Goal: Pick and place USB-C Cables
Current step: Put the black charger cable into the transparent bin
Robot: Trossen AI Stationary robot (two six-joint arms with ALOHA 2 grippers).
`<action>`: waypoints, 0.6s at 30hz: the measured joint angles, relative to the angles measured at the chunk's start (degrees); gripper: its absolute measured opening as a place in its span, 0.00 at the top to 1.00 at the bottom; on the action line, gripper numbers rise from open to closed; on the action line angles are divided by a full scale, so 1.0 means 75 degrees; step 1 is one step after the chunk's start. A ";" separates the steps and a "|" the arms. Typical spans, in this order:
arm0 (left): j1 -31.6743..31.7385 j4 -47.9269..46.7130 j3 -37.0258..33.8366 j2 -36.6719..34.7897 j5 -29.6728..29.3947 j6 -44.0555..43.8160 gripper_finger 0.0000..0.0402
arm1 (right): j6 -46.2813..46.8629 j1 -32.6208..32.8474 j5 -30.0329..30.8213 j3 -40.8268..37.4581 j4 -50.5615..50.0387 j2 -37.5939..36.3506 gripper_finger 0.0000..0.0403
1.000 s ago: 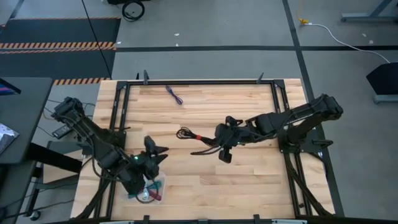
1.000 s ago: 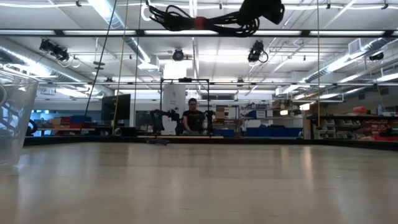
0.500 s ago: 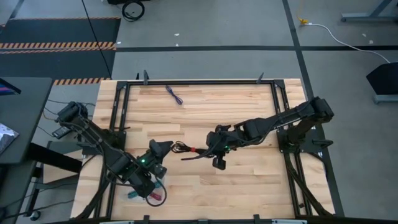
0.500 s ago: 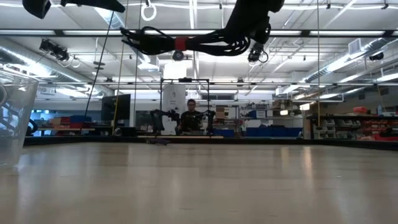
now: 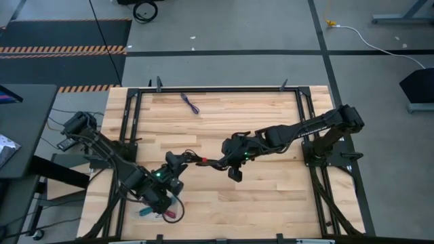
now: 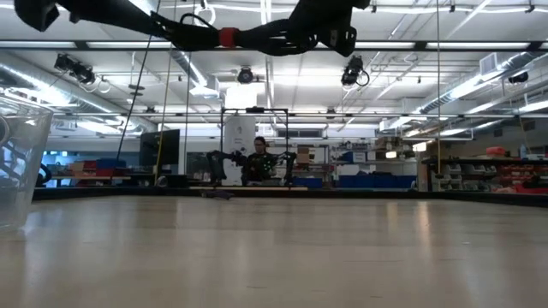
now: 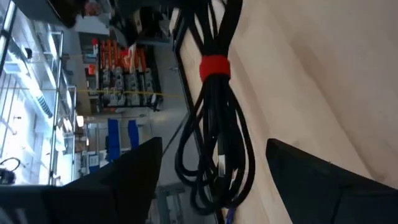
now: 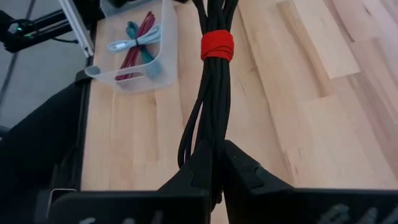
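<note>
The black USB-C cable with a red tie (image 5: 202, 161) hangs in the air between both grippers over the table's middle. My right gripper (image 5: 230, 154) is shut on one end of it. My left gripper (image 7: 213, 146) is open, its fingers standing on either side of the bundle's looped end (image 7: 217, 177) without touching it. The teal (image 8: 132, 30), light blue (image 8: 126, 45) and maroon-red (image 8: 141, 53) cables lie in a clear container (image 5: 165, 207) near the table's near left corner. The purple cable (image 5: 190, 103) lies flat by the far edge. My right gripper pinches the black cable bundle between its two fingers at the end away from the loops (image 8: 210, 146), past the red tie (image 8: 217, 45). The bundle runs forward along the fingers. It is lifted clear of the table and held about level (image 6: 228, 37), reaching toward the left gripper.
The clear container's wall (image 6: 17, 162) stands at the low view's left edge. A black frame (image 5: 217, 89) runs around the wooden table. Bare wood lies at the table's middle and near right. A person (image 6: 257, 162) sits far off in the room behind.
My right gripper has carried the black cable toward the table's left and slightly nearer, keeping it in the air. My left gripper has stayed nearly in place, and the cable's looped end now lies between its fingers.
</note>
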 joint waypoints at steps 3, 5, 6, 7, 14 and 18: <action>0.0158 -0.0001 0.0000 0.0003 -0.0194 0.0036 0.26 | -0.0011 0.0021 -0.0044 0.0000 0.0099 0.0000 0.96; 0.0250 0.0000 0.0000 0.0003 -0.0136 0.0060 0.26 | -0.0040 0.0052 -0.0082 0.0000 0.0203 0.0000 0.96; 0.0306 0.0003 0.0000 0.0003 -0.0073 0.0048 0.26 | -0.0045 0.0058 -0.0141 0.0000 0.0252 0.0000 0.96; 0.0361 0.0009 0.0000 0.0003 -0.0039 -0.0008 0.26 | -0.0044 0.0061 -0.0207 0.0000 0.0292 0.0000 0.96; 0.0423 0.0137 0.0000 0.0003 0.0033 -0.0208 0.33 | -0.0042 0.0085 -0.0274 0.0000 0.0327 0.0003 0.95; 0.0365 0.0356 0.0000 0.0003 0.0269 -0.0483 0.52 | -0.0042 0.0085 -0.0274 0.0000 0.0321 0.0003 0.94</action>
